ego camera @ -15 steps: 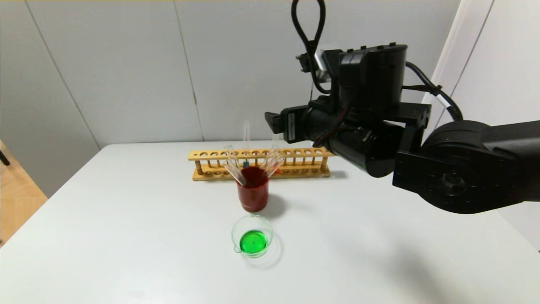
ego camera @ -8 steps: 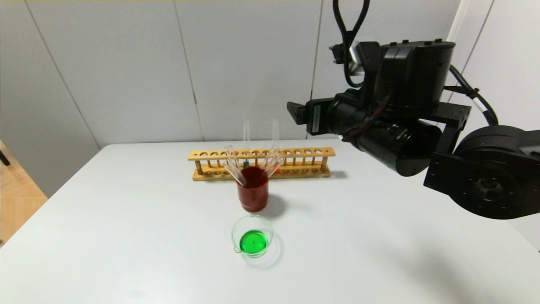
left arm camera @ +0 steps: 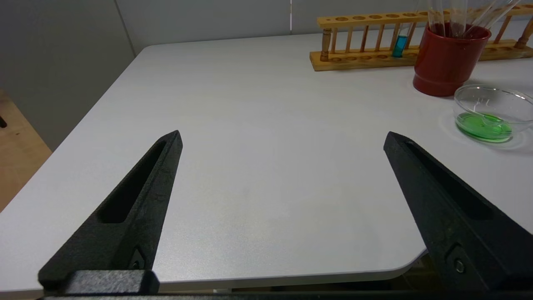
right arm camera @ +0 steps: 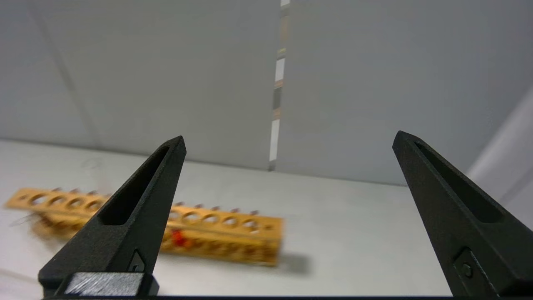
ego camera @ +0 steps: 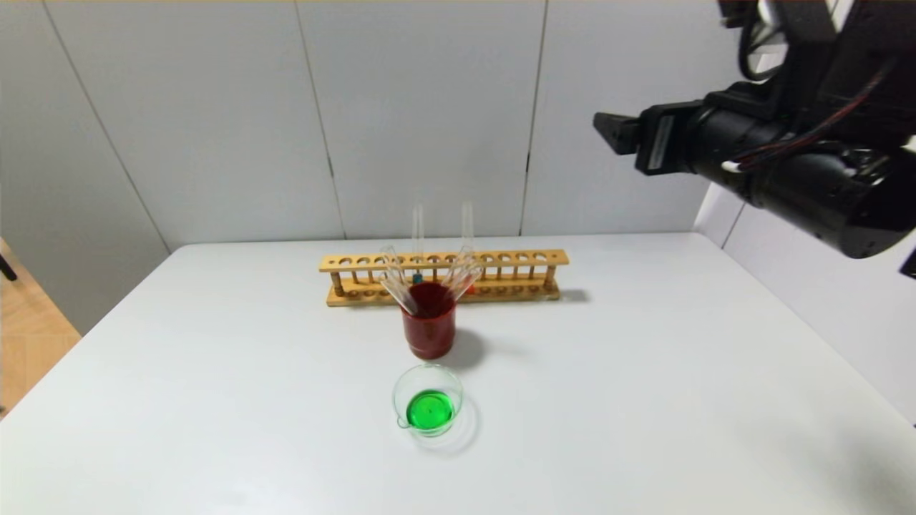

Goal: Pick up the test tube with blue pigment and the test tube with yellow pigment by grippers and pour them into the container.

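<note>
The container, a low clear glass dish, holds green liquid near the table's middle; it also shows in the left wrist view. Behind it a dark-red cup holds several leaning tubes that look empty. No tube with yellow liquid shows. One tube with a short blue column stands in the wooden rack; I cannot tell if it is the task's blue tube. My right gripper is open and empty, high at the right. My left gripper is open and empty over the table's near left edge.
A second upright tube in the rack has a little red-orange liquid at its foot. The rack lies along the table's back, close to the grey wall. The white table has bare room on both sides of the cup and dish.
My right arm has swung up and to the right, away from the rack and cup. Nothing on the table has moved.
</note>
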You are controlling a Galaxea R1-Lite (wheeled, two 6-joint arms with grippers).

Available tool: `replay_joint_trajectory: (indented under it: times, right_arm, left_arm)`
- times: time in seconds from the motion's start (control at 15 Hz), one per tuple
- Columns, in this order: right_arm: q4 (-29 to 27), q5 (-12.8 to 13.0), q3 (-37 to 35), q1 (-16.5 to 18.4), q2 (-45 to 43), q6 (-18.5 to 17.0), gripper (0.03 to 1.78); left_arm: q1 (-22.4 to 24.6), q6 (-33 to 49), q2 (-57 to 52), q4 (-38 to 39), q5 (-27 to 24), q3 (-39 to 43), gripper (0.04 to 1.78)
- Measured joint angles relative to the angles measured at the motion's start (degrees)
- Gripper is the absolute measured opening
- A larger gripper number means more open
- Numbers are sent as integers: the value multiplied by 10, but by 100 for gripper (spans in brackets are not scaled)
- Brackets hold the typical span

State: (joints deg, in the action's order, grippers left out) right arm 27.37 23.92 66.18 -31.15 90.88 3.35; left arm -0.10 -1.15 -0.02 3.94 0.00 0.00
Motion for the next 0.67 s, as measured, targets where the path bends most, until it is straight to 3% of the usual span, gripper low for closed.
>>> replay_joint_trajectory:
  times: [0.4, 0.67]
  right_arm:
    - [-9, 2, -96, 123, -194, 92, 174]
    - [-75, 1, -170, 184, -358, 127, 174]
  left_arm:
    - [0, 0, 0, 0, 0, 0, 171]
    - [0, 0, 0, 0, 0, 0, 171]
